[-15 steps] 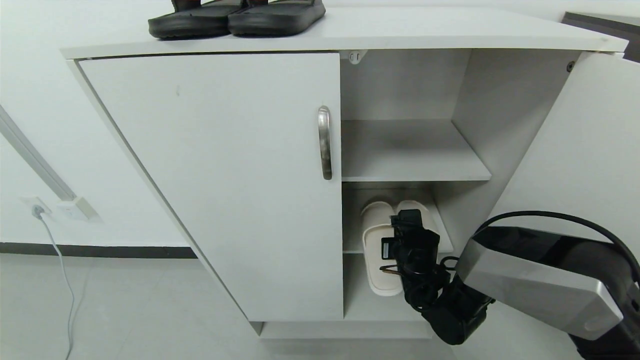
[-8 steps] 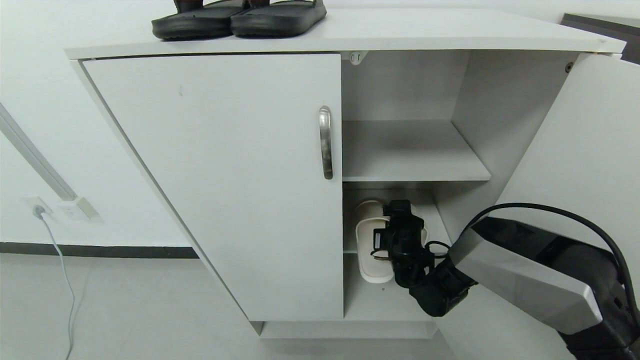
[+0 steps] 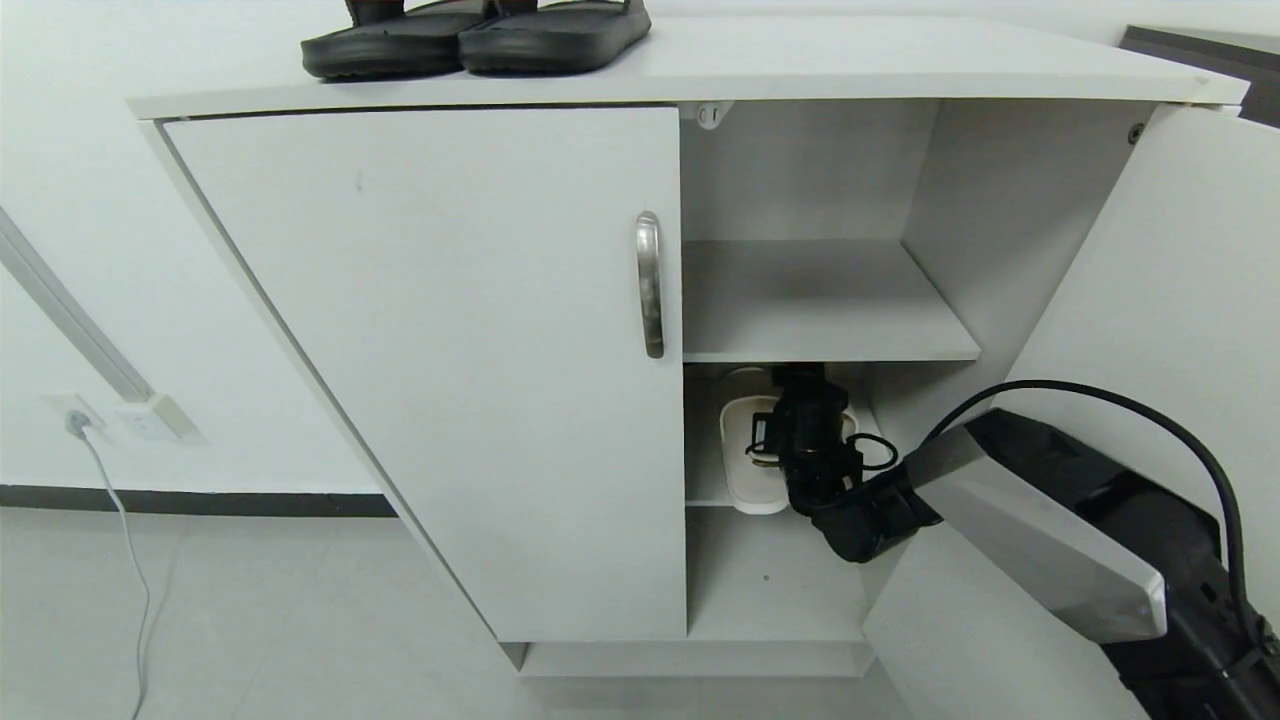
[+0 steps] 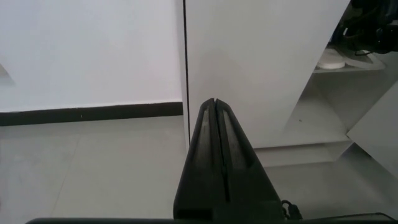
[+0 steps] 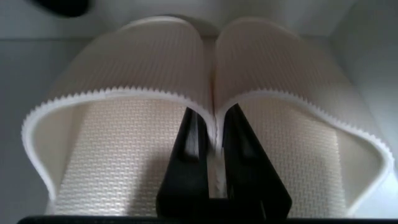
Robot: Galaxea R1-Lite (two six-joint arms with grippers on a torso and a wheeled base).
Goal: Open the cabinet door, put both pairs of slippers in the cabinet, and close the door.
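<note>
Two white slippers [image 5: 124, 81] inside cabinet [image 3: 900, 60], straps pinched by right gripper [image 5: 214, 127]; left gripper [image 4: 214, 109] clenched; black pair [image 3: 475, 40] on top.

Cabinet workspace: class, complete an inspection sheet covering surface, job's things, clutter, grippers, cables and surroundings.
Surface: cabinet top, white, carrying the black slippers.
Job's things: white slippers side by side at the lower shelf; left door closed; right door open.
Clutter: nothing seen.
Grippers: right gripper pinches the white slippers' adjoining straps; left gripper shut, empty, outside the cabinet.
Cables: black cable arching over the right arm; grey cord hanging from a wall socket.
Surroundings: white wall, pale floor.
</note>
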